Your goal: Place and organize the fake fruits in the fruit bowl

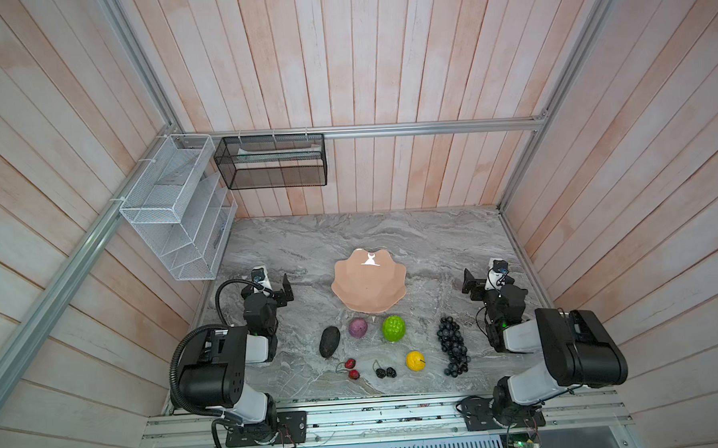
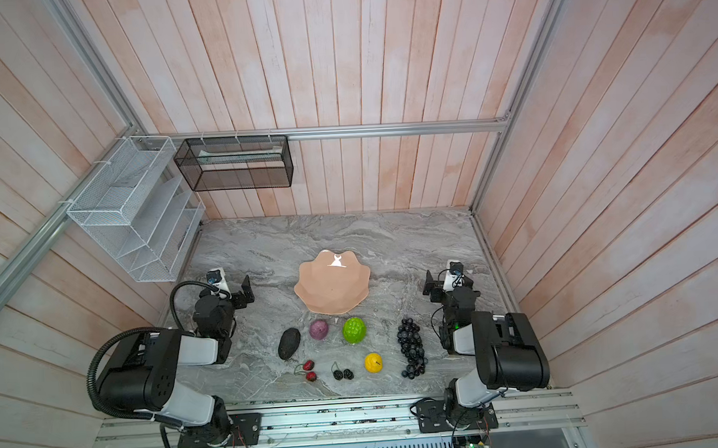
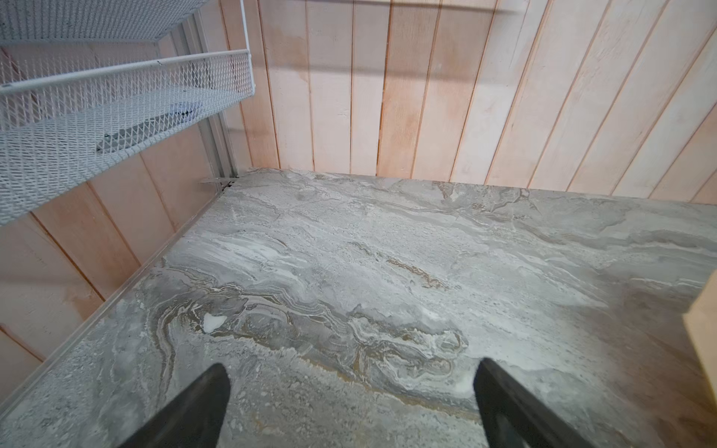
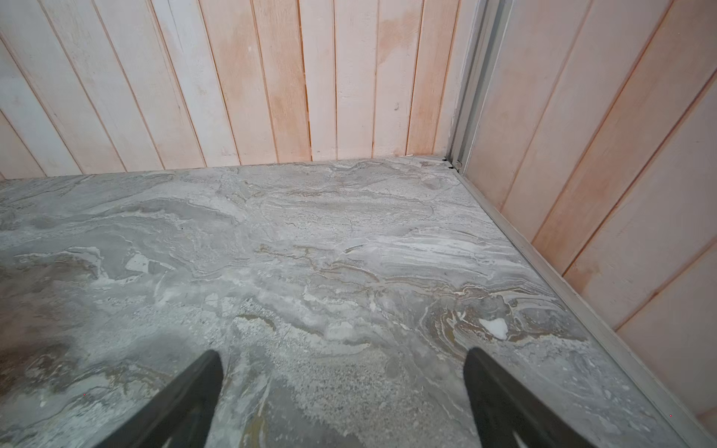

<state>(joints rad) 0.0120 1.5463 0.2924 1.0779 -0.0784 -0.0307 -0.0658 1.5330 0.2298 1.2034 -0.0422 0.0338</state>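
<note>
Sitting low at either side of the marble tabletop (image 1: pixel 308 244), both arms; left gripper (image 3: pixel 351 378) has its fingers spread wide over bare marble, nothing between them; right gripper (image 4: pixel 343 355) likewise, spread wide, nothing between. Fruit bowl (image 1: pixel 368 283) is mid-table between the two grippers, upright, peach-pink with a scalloped rim, seen in both top views. All seven fruits lie on the table outside the bowl, on the robot-base side of it. Row just beside the bowl, left to right: avocado (image 1: pixel 329 341); purple round fruit (image 1: pixel 358 328); bumpy green fruit (image 1: pixel 394 328). Grape bunch (image 1: pixel 452 345) lies further right, near the right arm. Row nearest the bases: red pair (image 1: pixel 351 369); black berry pair (image 1: pixel 386 372); yellow fruit (image 1: pixel 415 360). No fruit touches another. White wire rack (image 1: pixel 173 208) and black mesh basket (image 1: pixel 271 162) hang on the walls.
</note>
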